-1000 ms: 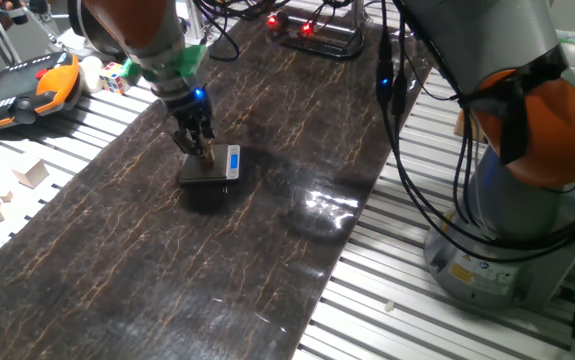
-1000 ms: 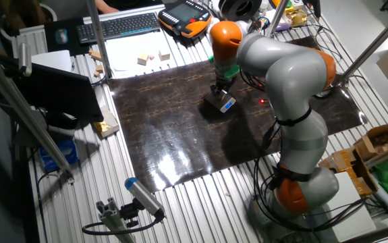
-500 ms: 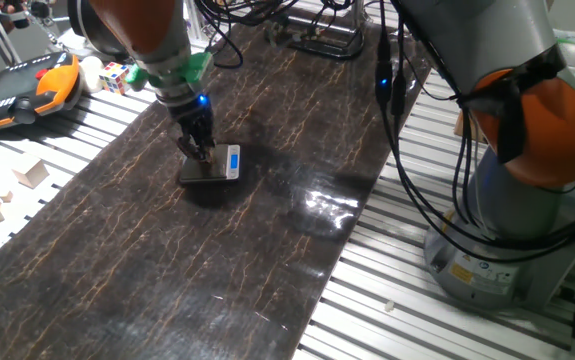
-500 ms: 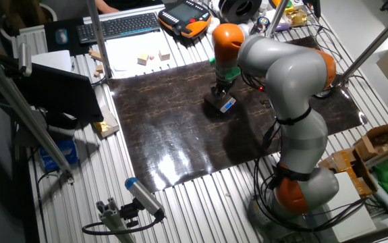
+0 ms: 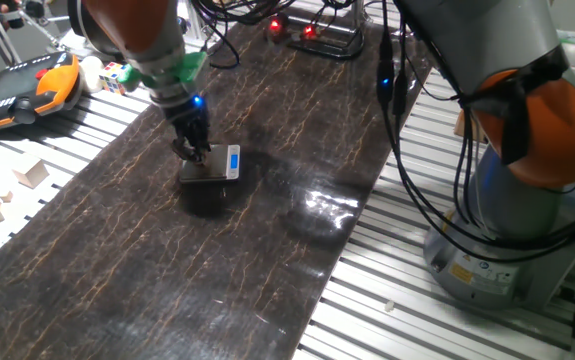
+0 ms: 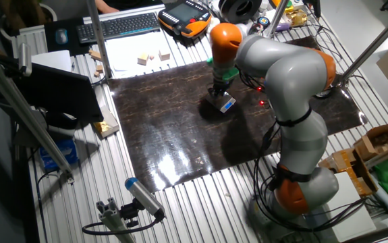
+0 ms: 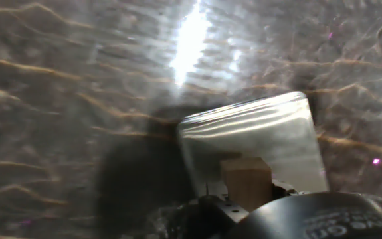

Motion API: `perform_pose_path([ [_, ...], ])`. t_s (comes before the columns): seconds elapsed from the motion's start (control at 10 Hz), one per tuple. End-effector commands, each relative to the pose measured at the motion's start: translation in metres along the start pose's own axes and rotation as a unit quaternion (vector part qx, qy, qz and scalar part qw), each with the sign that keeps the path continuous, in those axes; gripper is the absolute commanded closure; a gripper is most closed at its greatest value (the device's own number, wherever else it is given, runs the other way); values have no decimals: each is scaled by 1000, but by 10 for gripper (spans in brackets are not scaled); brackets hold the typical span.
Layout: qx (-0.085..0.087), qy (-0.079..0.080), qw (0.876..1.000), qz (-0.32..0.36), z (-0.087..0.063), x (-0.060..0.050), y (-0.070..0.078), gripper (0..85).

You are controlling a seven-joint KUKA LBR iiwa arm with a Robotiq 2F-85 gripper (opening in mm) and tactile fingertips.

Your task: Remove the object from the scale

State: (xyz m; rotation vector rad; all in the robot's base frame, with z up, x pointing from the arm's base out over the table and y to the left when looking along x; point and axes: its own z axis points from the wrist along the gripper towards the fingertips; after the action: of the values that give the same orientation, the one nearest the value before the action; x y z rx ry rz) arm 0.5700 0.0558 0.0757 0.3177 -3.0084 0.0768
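Observation:
The scale (image 5: 212, 171) is a small silver-grey slab with a blue display strip, lying on the dark mat (image 5: 167, 260). It also shows in the other fixed view (image 6: 221, 103) and the hand view (image 7: 257, 133). My gripper (image 5: 195, 152) stands over the scale's left end, fingers pointing down; it also shows in the other fixed view (image 6: 216, 92). The tiny tan wooden cube (image 7: 246, 182) sits close to the hand, in front of the scale's platform, held between the fingers. In both fixed views the fingers hide the cube.
A Rubik's cube (image 5: 114, 75) and an orange teach pendant (image 5: 22, 88) lie at the back left. Pale wooden blocks (image 5: 29, 174) lie on the slatted table left of the mat. The arm's base (image 5: 507, 210) and cables stand on the right.
My gripper has shifted slightly left and down over the scale, taking the cube with it. The scale has not moved.

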Motion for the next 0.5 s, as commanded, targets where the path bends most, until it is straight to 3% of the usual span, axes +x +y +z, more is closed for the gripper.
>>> perform_pose_path([
  [0.0, -2, -1, 1000, 18, -2, 3, 19, 820],
  [0.3, -9, 1, 997, 77, -2, 19, 60, 773],
  [0.4, 0, -1, 996, 94, -2, 22, 68, 730],
])
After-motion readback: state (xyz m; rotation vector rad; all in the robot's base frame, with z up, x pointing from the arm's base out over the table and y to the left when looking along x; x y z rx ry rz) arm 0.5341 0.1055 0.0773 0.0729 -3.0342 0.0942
